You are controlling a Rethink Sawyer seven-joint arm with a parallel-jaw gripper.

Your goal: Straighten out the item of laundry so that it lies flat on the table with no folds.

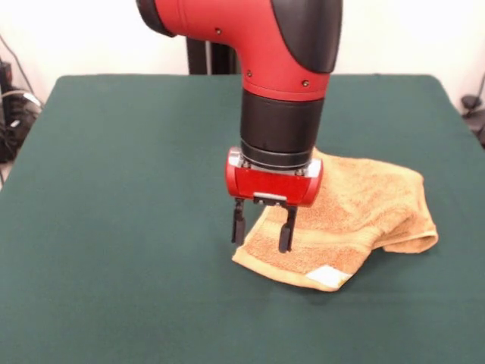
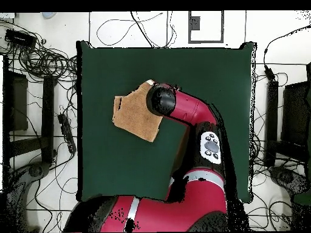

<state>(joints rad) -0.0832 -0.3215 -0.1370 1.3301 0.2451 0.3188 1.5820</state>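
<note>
The orange-tan towel (image 1: 356, 205) lies crumpled on the green table (image 1: 121, 189), right of centre. It is folded over itself, with a thick rolled fold at its right end. Its white care tag (image 1: 327, 277) shows at the near corner. My gripper (image 1: 263, 227) points straight down over the towel's near left edge, open and empty. One finger (image 1: 239, 224) is over the bare table and the other is over the cloth. In the overhead view the towel (image 2: 130, 112) lies in the table's (image 2: 121, 170) upper left. The arm's wrist (image 2: 161, 100) hides the gripper and the towel's right edge.
The red arm (image 2: 200, 121) reaches across the table's right half in the overhead view. Cables and dark equipment (image 2: 36, 60) lie on the floor around the table. More cables (image 1: 11, 106) show beside the table's far left corner in the front view.
</note>
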